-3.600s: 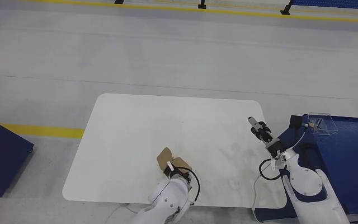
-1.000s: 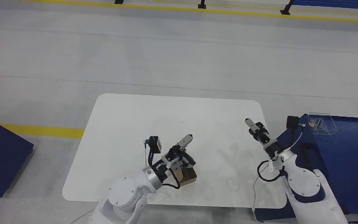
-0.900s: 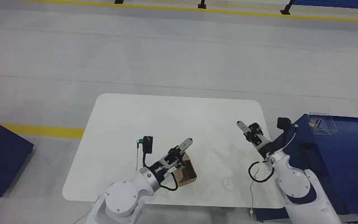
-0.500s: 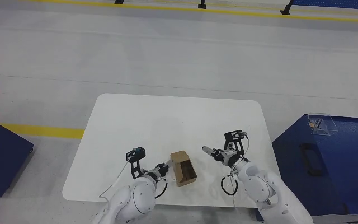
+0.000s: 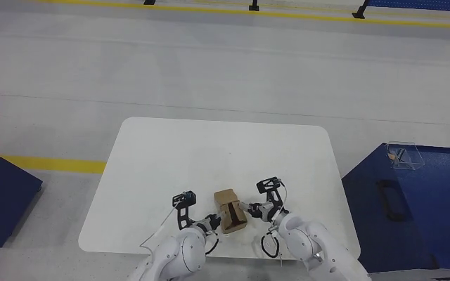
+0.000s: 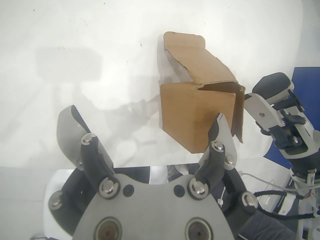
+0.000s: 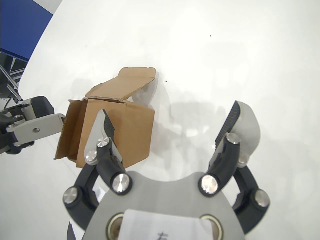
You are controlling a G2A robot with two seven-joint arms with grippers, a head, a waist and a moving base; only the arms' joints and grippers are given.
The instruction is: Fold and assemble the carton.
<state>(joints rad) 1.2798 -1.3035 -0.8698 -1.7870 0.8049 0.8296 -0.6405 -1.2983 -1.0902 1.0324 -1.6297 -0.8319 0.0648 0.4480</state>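
The carton sits near the desk's front edge, between the left hand and right hand, both spread open. Whether their fingers touch its sides is hidden; possibly they do.

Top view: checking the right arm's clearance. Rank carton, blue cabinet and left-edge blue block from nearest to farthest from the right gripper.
From the right gripper:
1. carton, beside it.
2. blue cabinet, off to the right.
3. blue block, far left edge.
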